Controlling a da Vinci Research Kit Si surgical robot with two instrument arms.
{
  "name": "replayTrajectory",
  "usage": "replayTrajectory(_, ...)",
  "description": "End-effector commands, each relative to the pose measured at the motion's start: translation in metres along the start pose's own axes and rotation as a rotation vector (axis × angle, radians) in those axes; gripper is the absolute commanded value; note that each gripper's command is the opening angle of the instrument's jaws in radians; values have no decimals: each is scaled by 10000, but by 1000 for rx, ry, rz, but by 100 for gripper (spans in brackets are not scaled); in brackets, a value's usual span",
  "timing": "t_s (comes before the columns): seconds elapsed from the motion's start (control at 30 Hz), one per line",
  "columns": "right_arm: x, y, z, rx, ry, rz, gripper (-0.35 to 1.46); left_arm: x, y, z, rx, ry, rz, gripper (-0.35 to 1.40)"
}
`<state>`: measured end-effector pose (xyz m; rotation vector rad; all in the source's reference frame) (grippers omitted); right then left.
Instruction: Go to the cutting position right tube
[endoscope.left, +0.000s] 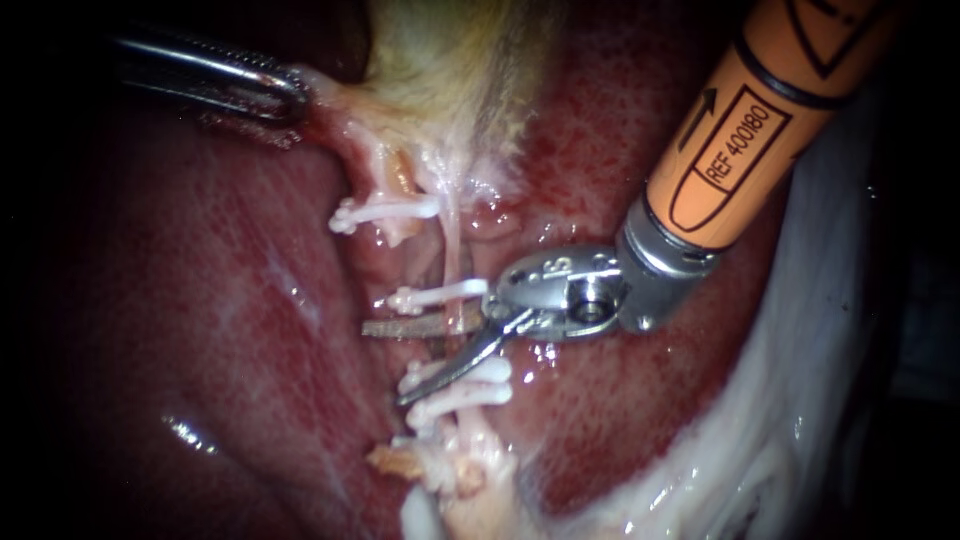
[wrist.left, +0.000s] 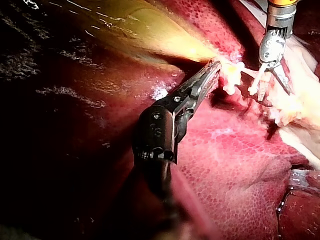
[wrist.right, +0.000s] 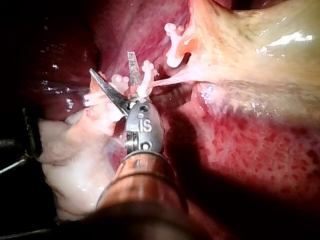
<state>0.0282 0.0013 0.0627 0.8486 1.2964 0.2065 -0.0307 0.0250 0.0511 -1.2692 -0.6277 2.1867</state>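
Looks nearly at the cutting position, with right tool (endoscope.left: 381, 364) open astride the right tube (endoscope.left: 452, 250) between clips (endoscope.left: 440, 295) and left tool (endoscope.left: 295, 95) clamped on gallbladder (endoscope.left: 450, 60); next calls for seating the tube deeper.

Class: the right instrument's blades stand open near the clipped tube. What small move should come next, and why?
Probably ease the right instrument slightly forward: its open blades sit in the gap between clips, but the tube seems only just inside them. The left instrument holds the gallbladder taut.
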Motion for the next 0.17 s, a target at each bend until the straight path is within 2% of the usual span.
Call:
replayTrajectory(0.03,-1,0,0,0,0,1,128,0,0,0,0,0,0,-35)
replayTrajectory(0.17,-1,0,1,-7,-2,0,128,0,0,0,0,0,0,-35)
